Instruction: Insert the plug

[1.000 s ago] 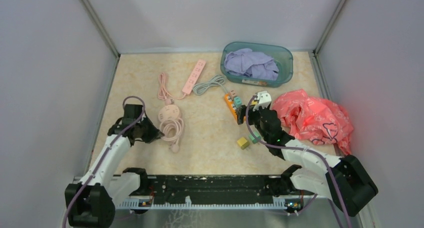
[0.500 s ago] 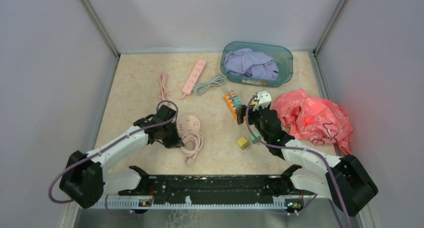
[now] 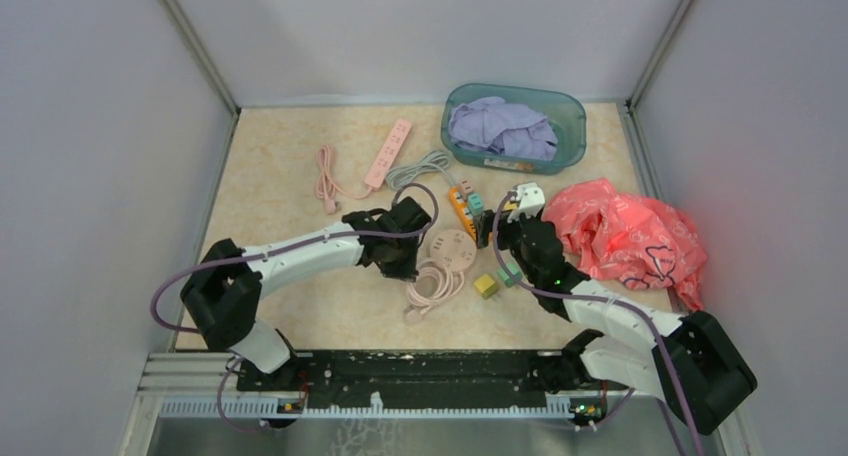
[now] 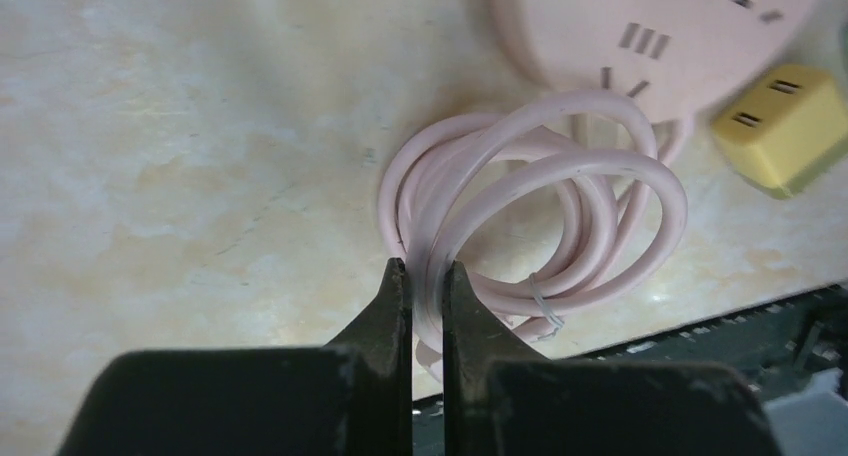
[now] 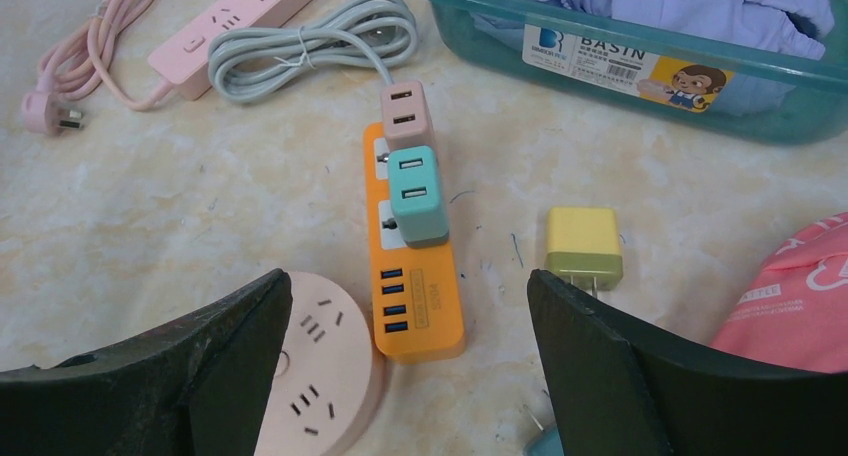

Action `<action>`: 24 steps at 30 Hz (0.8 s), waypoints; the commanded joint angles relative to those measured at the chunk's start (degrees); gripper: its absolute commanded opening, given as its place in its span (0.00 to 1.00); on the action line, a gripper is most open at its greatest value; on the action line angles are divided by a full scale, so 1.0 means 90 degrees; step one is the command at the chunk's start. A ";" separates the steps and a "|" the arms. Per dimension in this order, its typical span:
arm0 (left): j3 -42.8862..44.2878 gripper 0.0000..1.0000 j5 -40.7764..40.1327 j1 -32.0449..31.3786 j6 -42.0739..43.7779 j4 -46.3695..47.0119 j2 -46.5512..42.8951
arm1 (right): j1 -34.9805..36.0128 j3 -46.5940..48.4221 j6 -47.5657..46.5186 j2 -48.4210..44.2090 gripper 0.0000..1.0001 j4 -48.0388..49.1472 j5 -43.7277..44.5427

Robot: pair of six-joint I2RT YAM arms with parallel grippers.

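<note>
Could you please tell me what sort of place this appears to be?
Probably a robot test booth: plain grey walls box in a small tabletop, a metal rail runs along its near edge, and the props are a loose mix of power strips, a bin of cloth and a pink bag.

Marbled table (image 3: 290,181) bears pink strip (image 3: 388,152), orange strip (image 3: 461,210), round socket (image 3: 451,247), bin (image 3: 573,136), bag (image 3: 625,238).

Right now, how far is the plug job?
Done: nothing yet; the round pink strip has empty sockets. In hand: the left gripper is shut on its coiled cord. Left: the right gripper is open; the yellow plug lies loose, to be picked up and inserted.
</note>
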 commanded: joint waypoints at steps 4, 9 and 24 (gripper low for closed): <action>-0.0142 0.01 -0.1721 0.0206 0.0548 -0.1287 -0.0084 | -0.0015 0.0030 -0.0039 -0.0149 0.87 0.0384 0.0033; -0.0240 0.08 -0.2191 0.0491 0.0914 -0.1532 -0.0107 | -0.0020 0.0063 -0.0048 -0.0025 0.87 0.0377 -0.0021; -0.0581 0.31 -0.2010 0.1877 0.1386 -0.1046 -0.0402 | -0.0020 0.0242 -0.0068 0.0246 0.87 0.0234 -0.0230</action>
